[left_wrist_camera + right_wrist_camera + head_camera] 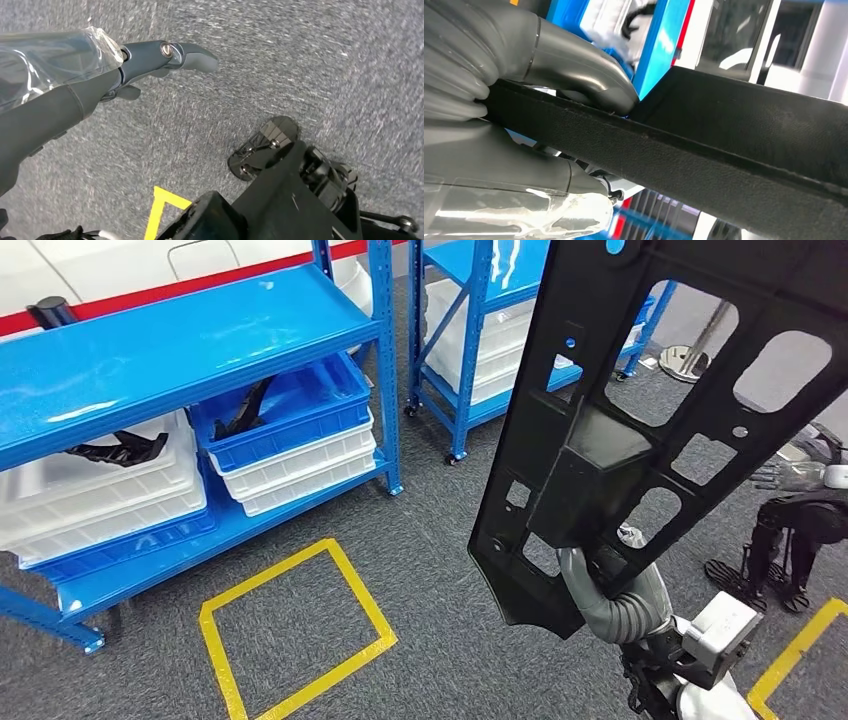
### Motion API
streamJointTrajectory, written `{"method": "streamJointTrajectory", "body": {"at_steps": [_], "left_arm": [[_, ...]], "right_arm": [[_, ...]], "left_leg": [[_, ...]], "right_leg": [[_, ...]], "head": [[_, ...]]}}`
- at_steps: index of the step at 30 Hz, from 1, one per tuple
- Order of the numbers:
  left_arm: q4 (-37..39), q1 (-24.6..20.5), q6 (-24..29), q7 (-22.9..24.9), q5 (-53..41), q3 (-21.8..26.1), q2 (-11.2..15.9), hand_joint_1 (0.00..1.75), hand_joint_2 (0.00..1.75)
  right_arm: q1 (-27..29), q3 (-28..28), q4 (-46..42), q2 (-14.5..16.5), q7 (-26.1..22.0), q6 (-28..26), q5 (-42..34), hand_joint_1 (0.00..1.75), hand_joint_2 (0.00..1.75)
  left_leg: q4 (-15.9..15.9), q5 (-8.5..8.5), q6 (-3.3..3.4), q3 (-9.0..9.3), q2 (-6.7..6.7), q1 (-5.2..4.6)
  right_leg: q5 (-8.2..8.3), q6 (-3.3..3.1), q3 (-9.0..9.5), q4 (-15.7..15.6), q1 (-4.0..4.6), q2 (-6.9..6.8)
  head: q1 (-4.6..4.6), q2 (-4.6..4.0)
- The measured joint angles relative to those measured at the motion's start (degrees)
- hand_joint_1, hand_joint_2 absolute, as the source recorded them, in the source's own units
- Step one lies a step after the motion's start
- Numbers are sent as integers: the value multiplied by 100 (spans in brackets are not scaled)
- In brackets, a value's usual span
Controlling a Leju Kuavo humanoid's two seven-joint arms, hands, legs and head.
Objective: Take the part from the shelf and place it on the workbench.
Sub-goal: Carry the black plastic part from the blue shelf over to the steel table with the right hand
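1. the part (640, 430), a long flat black panel with many cut-out windows, fills the right half of the head view, standing tilted from the lower middle up past the top right corner; it is off the shelf and carried in the air, with no workbench in sight
2. the right hand (610, 590) clamps it near its lower end; in the right wrist view the thumb (589, 75) presses on one face of the panel's edge and the fingers (524, 170) wrap the other face, so the grip is on a thin edge only
3. risk, as a judgement: the hold sits far from the panel's middle, so the long free end could swing or lever out of the hand while the robot walks or turns
4. risk: the tall upper end rises close to the blue shelving (440, 350) at the top centre, so a turn could knock it against an upright
5. risk: the panel hides much of the view ahead, so placing may be poorly seen
6. the left hand (150, 62) hangs over the floor in the left wrist view, holding nothing, its fingers stretched out
7. the floor is grey carpet (430, 540) with a yellow taped square (295, 630) at lower centre
8. the blue shelf unit (170, 350) on the left carries white and blue bins (290, 440), some holding more black parts
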Motion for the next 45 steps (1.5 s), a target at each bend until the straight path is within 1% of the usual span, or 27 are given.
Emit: {"method": "streamJointTrajectory", "body": {"at_steps": [1, 4, 5, 6, 8, 10, 11, 13, 14, 15, 16, 17, 19, 21, 24, 26, 28, 30, 31, 33, 35, 36, 37, 40, 42, 44, 45], "left_arm": [[0, 2, 2, -3, 7, 4, -1, 0, 175], [0, -1, 9, -6, 20, 10, -1, 0, 175], [0, -2, 11, -6, 22, 13, -1, 0, 175], [0, -4, 13, -5, 25, 15, 0, 0, 175], [0, -7, 12, -1, 26, 16, 1, 0, 175], [0, -12, 10, 7, 22, 18, 2, 0, 175], [0, -13, 9, 11, 22, 20, 3, 0, 175], [-1, -33, 7, 19, 24, 30, 3, 0, 175], [-2, -48, 7, 20, 24, 37, 3, 0, 175], [-2, -62, 5, 22, 22, 42, 3, 0, 175], [-2, -65, 3, 28, 19, 45, 3, 0, 175], [-2, -57, 1, 39, 15, 47, 3, 0, 175], [-1, -28, -3, 65, 1, 47, 10, 0, 175], [0, -9, -3, 79, -17, 46, 19, 0, 175], [0, -14, -3, 82, -29, 46, 17, 0, 175], [1, -21, -3, 88, -33, 46, 17, 0, 175], [2, -8, -3, 95, -34, 47, 21, 0, 175], [2, 7, -4, 100, -37, 47, 20, 0, 175], [1, 10, -5, 104, -40, 46, 20, 0, 175], [1, 8, -5, 108, -48, 46, 19, 0, 175], [2, 2, -2, 108, -51, 45, 21, 0, 175], [3, -3, 0, 107, -52, 45, 25, 0, 175], [3, -8, 2, 107, -54, 45, 30, 0, 175], [4, -17, 2, 101, -59, 45, 33, 0, 175], [4, -21, 5, 91, -60, 45, 33, 0, 175], [4, -26, 9, 69, -52, 49, 33, 0, 175], [4, -38, 10, 59, -49, 53, 33, 0, 175]], "right_arm": [[73, -63, -16, -1, -21, -1, 2, 175, 175], [226, -238, -82, -1, -69, -1, 9, 175, 175], [263, -290, -107, -1, -79, -5, 10, 175, 175], [301, -340, -127, -1, -88, -9, 12, 175, 175], [378, -412, -165, -1, -97, -16, 13, 175, 175], [432, -471, -207, 1, -109, -17, 25, 175, 175], [446, -497, -226, 3, -116, -17, 33, 175, 175], [469, -537, -245, 8, -125, -17, 49, 175, 175], [484, -548, -249, 11, -126, -17, 52, 175, 175], [498, -555, -252, 13, -126, -16, 56, 175, 175], [509, -561, -255, 15, -126, -16, 57, 175, 175], [518, -567, -261, 16, -126, -16, 58, 175, 175], [533, -591, -273, 19, -127, -17, 60, 175, 175], [548, -628, -281, 21, -131, -18, 61, 175, 175], [577, -665, -298, 19, -132, -19, 63, 175, 175], [588, -691, -312, 17, -133, -22, 63, 175, 175], [593, -719, -318, 22, -134, -26, 63, 175, 175], [604, -732, -320, 28, -133, -30, 62, 175, 175], [610, -736, -320, 30, -133, -31, 62, 175, 175], [624, -754, -320, 30, -132, -34, 63, 175, 175], [638, -782, -322, 34, -133, -38, 67, 175, 175], [642, -794, -328, 32, -135, -41, 70, 175, 175], [648, -805, -337, 32, -138, -45, 74, 175, 175], [669, -821, -355, 31, -142, -51, 80, 175, 175], [670, -838, -362, 30, -143, -52, 87, 175, 175], [668, -848, -367, 31, -144, -53, 94, 175, 175], [670, -849, -367, 33, -144, -53, 96, 175, 175]], "left_leg": [[1, -1, -1, 2, 76, -4], [7, -21, -35, 25, 266, -34], [12, -30, -59, 31, 315, -53], [15, -37, -86, 35, 363, -70], [22, -49, -144, 35, 440, -74], [219, -205, -215, -42, 304, -50], [496, -383, -248, -159, 171, -35], [1346, -811, -288, -515, -36, -20], [1694, -938, -297, -658, -67, -19], [1849, -957, -298, -708, -78, -19], [1738, -852, -289, -634, -90, -18], [1395, -659, -270, -455, -132, -18], [492, -266, -202, -32, -429, -8], [33, -128, -151, 143, -673, -9], [-20, -105, -93, 135, -557, -18], [-58, -60, -39, 149, -406, 4], [-70, -45, -8, 151, -228, 0], [-67, -50, -1, 141, -49, -9], [-67, -54, -4, 138, 32, -9], [-64, -71, -29, 149, 167, 1], [-67, -101, -89, 184, 276, 3], [-66, -117, -128, 201, 314, -5], [-67, -131, -167, 220, 355, -16], [-49, -175, -256, 241, 430, -14], [213, -369, -304, 128, 246, 17], [990, -761, -322, -236, -2, 23], [1421, -926, -318, -446, -49, 17]], "right_leg": [[97, -2, 115, -153, 0, -19], [534, -50, 853, -1403, 23, -302], [596, -82, 992, -1663, 39, -375], [607, -117, 1036, -1767, 57, -392], [635, -192, 999, -1767, 59, -273], [674, -266, 972, -1779, 33, -174], [694, -298, 958, -1784, 19, -128], [719, -334, 921, -1783, 18, -22], [730, -340, 906, -1782, 19, 42], [740, -342, 897, -1782, 20, 113], [751, -336, 894, -1781, 21, 191], [761, -326, 894, -1780, 21, 276], [787, -293, 875, -1771, 25, 435], [828, -236, 808, -1759, 15, 572], [885, -138, 726, -1765, -18, 737], [758, -86, 610, -1560, 4, 482], [378, -44, 288, -870, 15, 94], [75, -12, -32, -152, -14, -1], [72, -2, -59, -52, -22, -10], [331, 14, 230, -504, -40, -62], [601, 12, 709, -1333, -35, -252], [655, -19, 841, -1570, -22, -323], [672, -62, 918, -1721, -5, -368], [671, -210, 870, -1695, 19, -241], [692, -277, 854, -1701, 10, -141], [707, -323, 837, -1701, 16, -36], [713, -341, 829, -1700, 28, 22]], "head": [[0, 0], [-2, 0], [-5, 0], [-8, 0], [-10, 0], [-13, 0], [-15, 0], [-17, 0], [-16, 0], [-16, 0], [-16, 0], [-16, 0], [-17, 0], [-14, 0], [-12, 0], [-2, 0], [13, 0], [17, 0], [17, 0], [17, 0], [19, 0], [22, 1], [27, 1], [32, 0], [28, 0], [21, 0], [19, 0]]}}
